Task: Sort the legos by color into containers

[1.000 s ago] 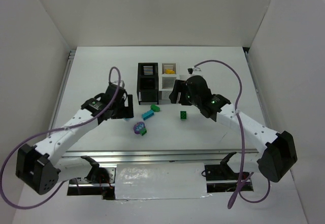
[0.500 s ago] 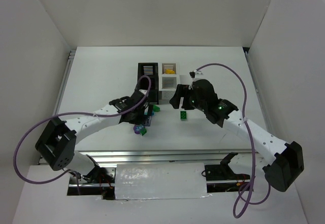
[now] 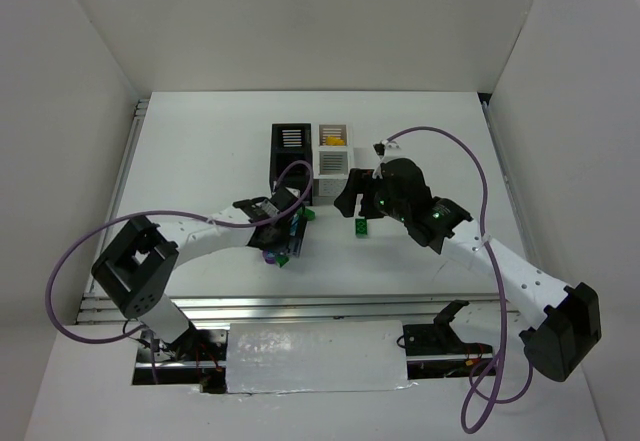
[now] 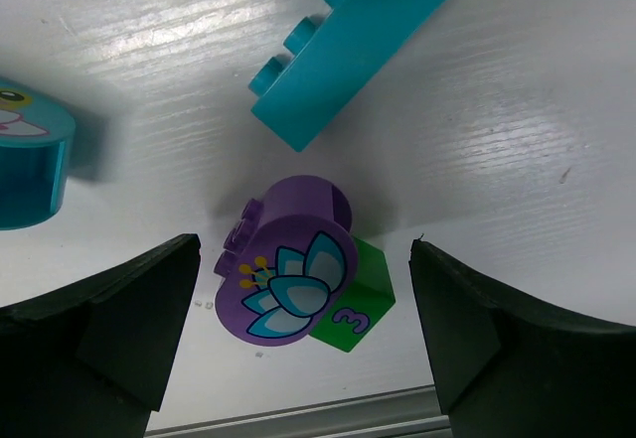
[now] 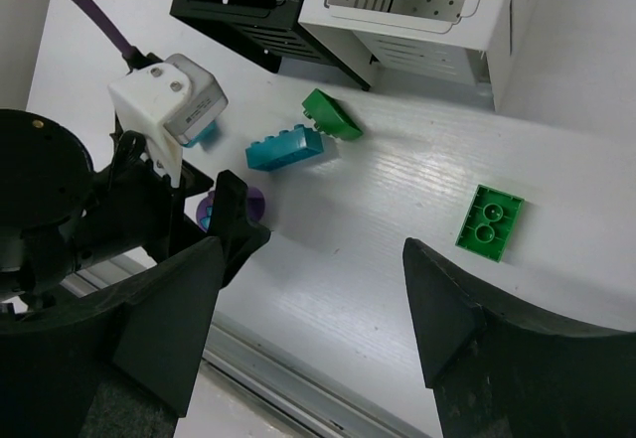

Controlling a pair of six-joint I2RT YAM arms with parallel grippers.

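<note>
Left wrist view: left pincer (image 4: 303,321) spread wide, straddling the purple brick (image 4: 286,277) — poised to grab; right pincer (image 5: 313,304) also wide.

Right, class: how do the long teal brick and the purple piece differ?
The teal brick is long and straight-edged; the purple piece is rounded. The teal brick is plain; the purple piece bears a flower print. The purple piece touches a green block; the teal brick lies apart. Both have studs.
</note>
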